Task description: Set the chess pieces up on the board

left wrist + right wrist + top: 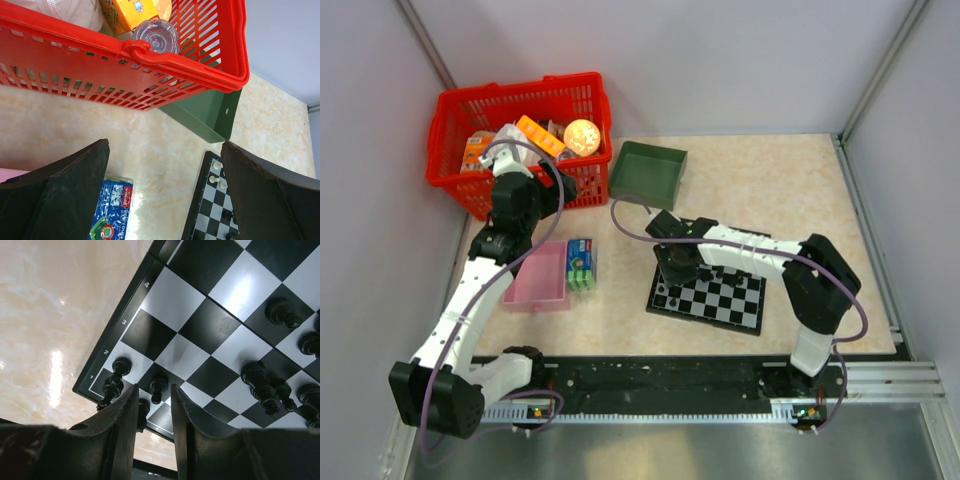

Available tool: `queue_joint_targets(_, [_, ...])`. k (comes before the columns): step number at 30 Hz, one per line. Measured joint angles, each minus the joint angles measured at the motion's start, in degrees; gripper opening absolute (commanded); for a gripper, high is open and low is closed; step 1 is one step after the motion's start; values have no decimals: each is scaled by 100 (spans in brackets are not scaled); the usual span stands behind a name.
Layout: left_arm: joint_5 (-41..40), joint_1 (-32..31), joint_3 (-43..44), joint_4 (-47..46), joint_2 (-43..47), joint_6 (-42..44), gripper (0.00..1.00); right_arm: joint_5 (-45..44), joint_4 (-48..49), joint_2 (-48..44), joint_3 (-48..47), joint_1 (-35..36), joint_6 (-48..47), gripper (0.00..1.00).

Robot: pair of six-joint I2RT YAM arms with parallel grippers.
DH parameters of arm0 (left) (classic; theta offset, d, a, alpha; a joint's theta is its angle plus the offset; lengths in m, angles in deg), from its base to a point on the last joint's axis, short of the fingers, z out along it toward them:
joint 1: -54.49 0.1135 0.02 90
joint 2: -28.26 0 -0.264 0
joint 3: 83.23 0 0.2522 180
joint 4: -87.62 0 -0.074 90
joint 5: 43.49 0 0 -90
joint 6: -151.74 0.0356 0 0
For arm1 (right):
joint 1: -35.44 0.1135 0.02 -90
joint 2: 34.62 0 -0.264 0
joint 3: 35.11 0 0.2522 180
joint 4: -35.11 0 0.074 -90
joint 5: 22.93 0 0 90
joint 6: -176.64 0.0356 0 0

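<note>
Right gripper [154, 388] jaws narrowly parted, apparently gripping nothing; left gripper [165, 145] wide open, empty. Tiny black chess pieces [260, 381]: light, rigid, easily toppled; pinch each at the head.

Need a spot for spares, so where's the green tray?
Top view: the green tray sits centre-back, just right of the red basket and beyond the board.

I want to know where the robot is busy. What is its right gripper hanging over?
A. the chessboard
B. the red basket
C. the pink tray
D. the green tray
A: in the right wrist view, the right gripper hangs right above the board, with black chess pieces standing on the squares near its fingers.
</note>
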Motion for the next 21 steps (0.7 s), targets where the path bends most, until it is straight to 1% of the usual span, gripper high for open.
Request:
queue_joint_targets(1, [0,0,0,0,0,0,98,2,7,-9,-28,0,-9,38])
queue_joint_targets(2, [0,0,0,-2,0,0,98,0,0,-24,-50,0,-15,39])
queue_joint_targets(10, [4,0,0,-2,0,-4,98,-74,7,-568,-79,-140,-46,39])
queue_joint_targets(13, [17,0,0,-4,0,-7,98,-177,20,-896,-48,-361,-39,39])
queue_joint_targets(18, [48,0,0,-20,-11,-22,98,-459,50,-1532,251,-1106,-33,39])
queue_joint_targets(21, [72,0,0,-24,-42,-39,98,-540,52,-1694,420,-1394,0,38])
